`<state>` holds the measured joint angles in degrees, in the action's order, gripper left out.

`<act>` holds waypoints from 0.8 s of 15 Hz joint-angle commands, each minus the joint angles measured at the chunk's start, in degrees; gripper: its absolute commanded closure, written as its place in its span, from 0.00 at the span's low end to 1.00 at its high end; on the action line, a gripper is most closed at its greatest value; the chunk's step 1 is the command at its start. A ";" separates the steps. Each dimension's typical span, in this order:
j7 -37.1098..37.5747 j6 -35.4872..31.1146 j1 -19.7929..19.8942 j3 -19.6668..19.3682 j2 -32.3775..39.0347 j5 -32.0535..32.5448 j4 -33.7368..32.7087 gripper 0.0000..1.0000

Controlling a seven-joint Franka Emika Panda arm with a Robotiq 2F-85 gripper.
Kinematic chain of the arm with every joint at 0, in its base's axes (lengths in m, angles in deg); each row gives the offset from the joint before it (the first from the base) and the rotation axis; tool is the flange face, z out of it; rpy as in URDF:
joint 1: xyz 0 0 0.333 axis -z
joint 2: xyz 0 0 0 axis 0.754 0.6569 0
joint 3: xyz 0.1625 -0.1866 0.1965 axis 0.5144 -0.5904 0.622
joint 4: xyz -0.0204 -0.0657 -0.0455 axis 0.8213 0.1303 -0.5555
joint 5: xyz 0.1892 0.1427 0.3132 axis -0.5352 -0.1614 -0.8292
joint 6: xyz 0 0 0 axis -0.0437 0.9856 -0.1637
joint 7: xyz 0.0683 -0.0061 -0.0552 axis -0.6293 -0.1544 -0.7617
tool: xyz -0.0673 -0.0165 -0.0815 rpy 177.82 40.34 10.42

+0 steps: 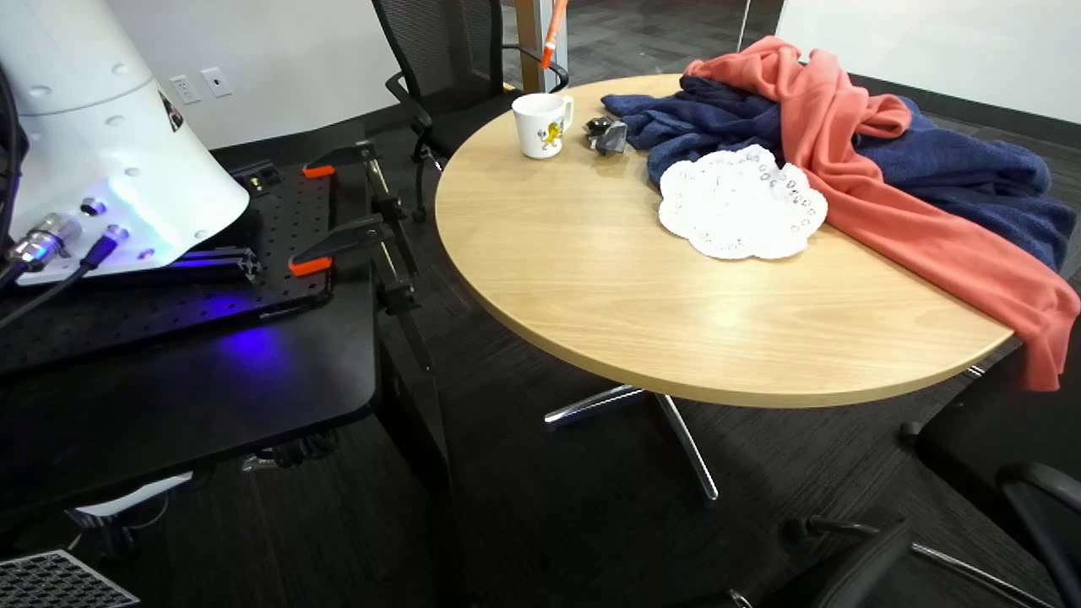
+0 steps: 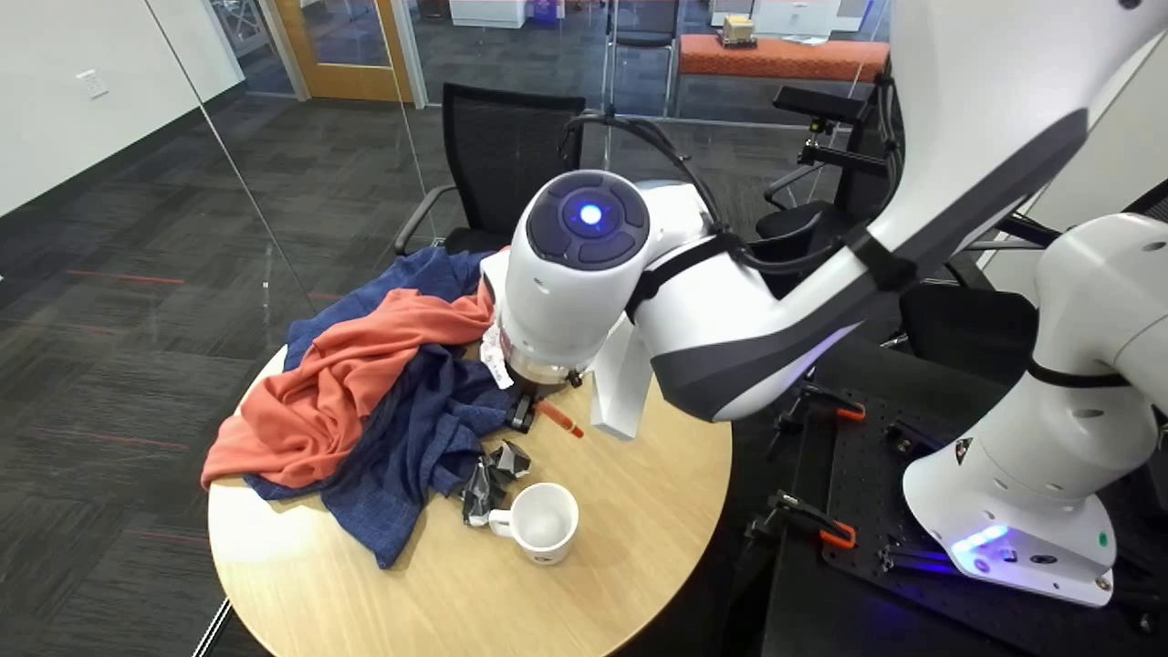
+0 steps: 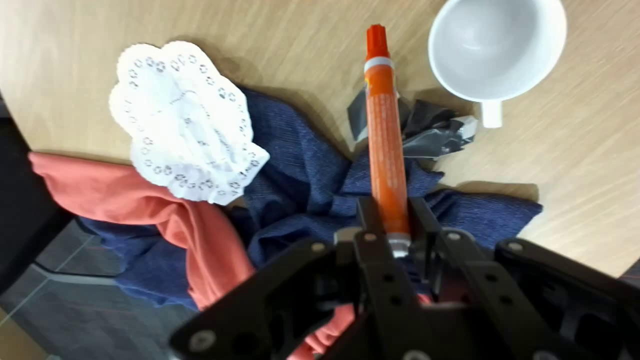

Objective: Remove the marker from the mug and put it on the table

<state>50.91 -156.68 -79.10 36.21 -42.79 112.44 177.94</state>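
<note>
Found the gripper [image 3: 394, 215] drawn in to a slim gap, pressing fingers [image 3: 368, 216] against both sides of the orange marker [image 3: 385, 135] near its white end. Held tilted in the air above the table [image 1: 608, 287], clear of the mug [image 3: 497, 47]. Noted black wrapper [image 3: 432, 142] just beside the upright mug, then navy cloth [image 3: 302, 147] and white doily [image 3: 185, 120]. Noted coral cloth [image 1: 1034, 312] hanging over the table edge opposite the black bench [image 1: 296, 367].

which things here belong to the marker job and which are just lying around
For the job:
orange marker, held in the claw
white mug, upright
round table, the marker's destination

Just lying there:
navy cloth
coral cloth
white scalloped doily
crumpled dark wrapper near the mug
</note>
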 commanded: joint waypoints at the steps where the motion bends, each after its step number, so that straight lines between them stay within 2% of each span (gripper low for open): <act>1: 2.56 4.16 8.24 4.39 -2.66 1.52 1.57 0.95; 6: 2.18 4.02 15.83 5.75 2.03 0.29 0.12 0.95; 12: 1.61 3.08 18.74 4.52 10.64 -1.09 -1.97 0.95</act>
<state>51.79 -153.58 -61.22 40.61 -36.43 112.62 178.26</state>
